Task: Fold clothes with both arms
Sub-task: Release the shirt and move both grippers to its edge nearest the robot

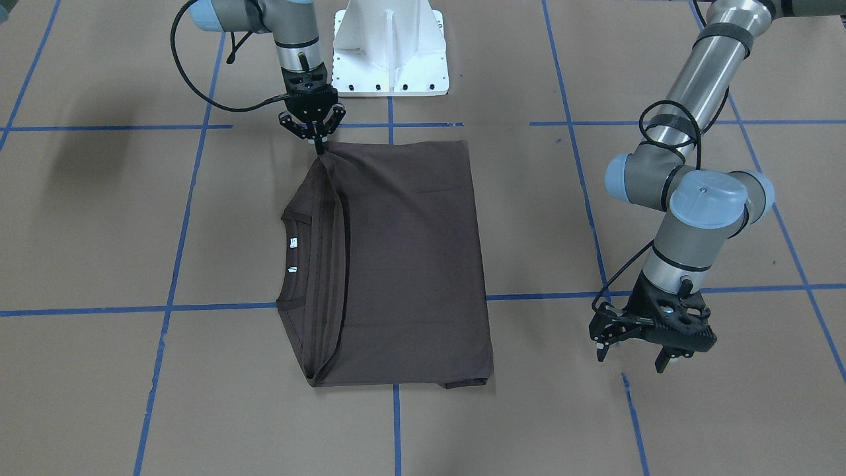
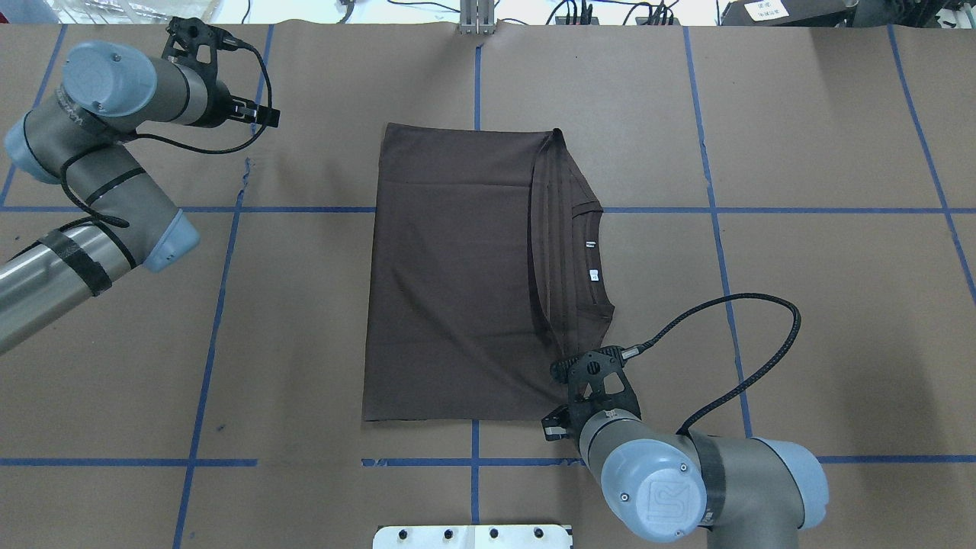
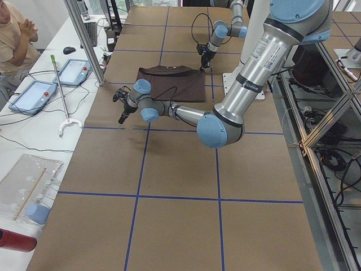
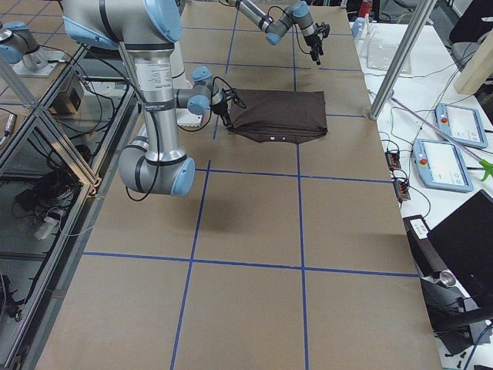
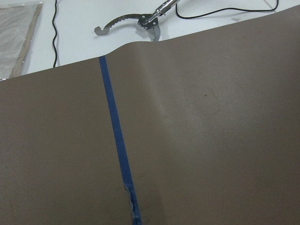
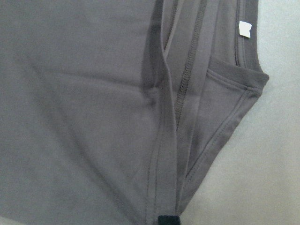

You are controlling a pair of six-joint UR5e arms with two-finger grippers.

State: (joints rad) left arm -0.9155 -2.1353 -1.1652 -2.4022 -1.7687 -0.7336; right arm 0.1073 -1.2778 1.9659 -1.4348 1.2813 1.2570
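Observation:
The dark brown T-shirt (image 1: 410, 264) lies folded into a rectangle on the brown paper table, its collar and white neck tags (image 1: 292, 242) at the robot's right side. It also shows in the overhead view (image 2: 450, 267). My right gripper (image 1: 322, 147) is shut on the shirt's near right corner, by the shoulder fold, and the cloth is drawn up to a point there. The right wrist view shows the shirt (image 6: 84, 93) gathering toward one fingertip (image 6: 168, 220). My left gripper (image 1: 632, 357) is open and empty, apart from the shirt, over bare paper at the far left.
The white pedestal base (image 1: 390, 53) stands just behind the shirt on the robot's side. Blue tape lines (image 1: 198, 308) grid the table. Beyond the table's far edge a white bench holds a metal grabber tool (image 5: 140, 21), tablets (image 3: 73, 70) and an operator (image 3: 14, 34).

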